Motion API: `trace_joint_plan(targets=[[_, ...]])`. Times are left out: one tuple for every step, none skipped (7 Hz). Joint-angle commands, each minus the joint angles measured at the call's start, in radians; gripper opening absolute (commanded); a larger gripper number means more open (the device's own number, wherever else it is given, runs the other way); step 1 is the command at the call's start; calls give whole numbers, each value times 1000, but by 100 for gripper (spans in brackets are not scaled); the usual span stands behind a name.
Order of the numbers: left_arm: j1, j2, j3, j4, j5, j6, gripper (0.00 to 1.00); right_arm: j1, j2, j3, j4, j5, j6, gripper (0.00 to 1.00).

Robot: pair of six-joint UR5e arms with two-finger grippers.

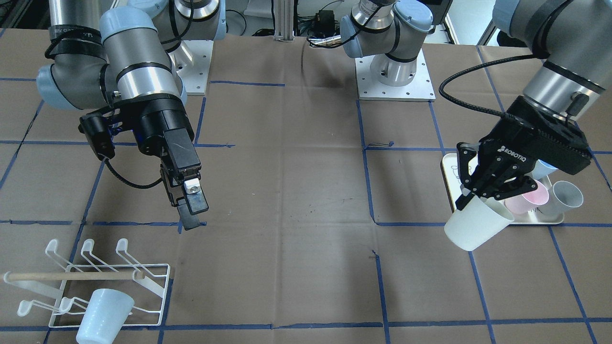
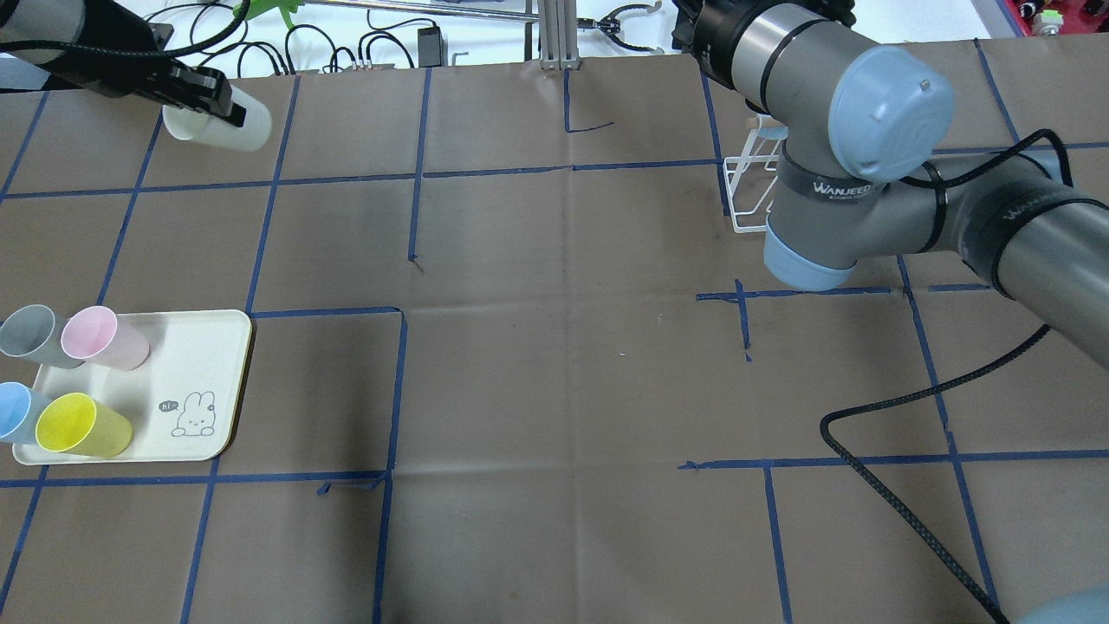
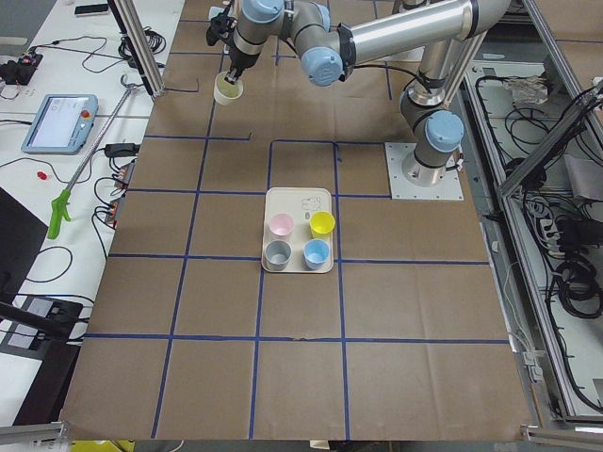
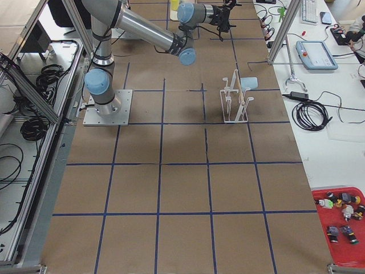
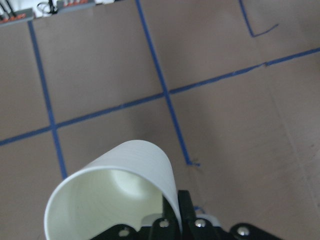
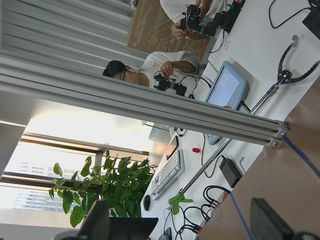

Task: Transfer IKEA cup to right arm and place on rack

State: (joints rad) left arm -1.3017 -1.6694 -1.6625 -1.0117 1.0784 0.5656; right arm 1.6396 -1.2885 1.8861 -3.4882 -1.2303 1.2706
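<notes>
My left gripper point(image 1: 473, 198) is shut on the rim of a white cup point(image 1: 475, 223) and holds it tilted above the table. The cup also shows in the overhead view point(image 2: 217, 126) and in the left wrist view point(image 5: 115, 195). My right gripper point(image 1: 191, 210) is open and empty, pointing nearly sideways high over the table, far from the cup; in the right wrist view point(image 6: 182, 225) its fingertips stand wide apart. The white wire rack point(image 1: 143, 282) with a wooden dowel lies near the right arm, and a pale blue cup point(image 1: 105, 315) hangs on it. In the overhead view the rack point(image 2: 747, 186) is mostly hidden behind the right arm.
A cream tray point(image 2: 208, 364) with a rabbit drawing holds grey point(image 2: 26, 334), pink point(image 2: 100, 336), blue point(image 2: 17, 409) and yellow point(image 2: 78, 425) cups on the left arm's side. Blue tape lines grid the brown table. A braided cable point(image 2: 901, 511) trails over the table.
</notes>
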Motion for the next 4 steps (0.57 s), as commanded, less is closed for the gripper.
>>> trace_joint_plan(targets=[[-22, -13, -136, 324, -191, 10, 0, 5, 0, 48, -113, 0, 172, 99], [-62, -41, -190, 479, -234, 1, 0, 11, 0, 59, -127, 3, 255, 99], [-97, -76, -200, 558, -264, 2, 0, 25, 9, 59, -126, 73, 318, 99], [-134, -128, -207, 670, -355, -6, 0, 25, 9, 60, -123, 122, 370, 99]])
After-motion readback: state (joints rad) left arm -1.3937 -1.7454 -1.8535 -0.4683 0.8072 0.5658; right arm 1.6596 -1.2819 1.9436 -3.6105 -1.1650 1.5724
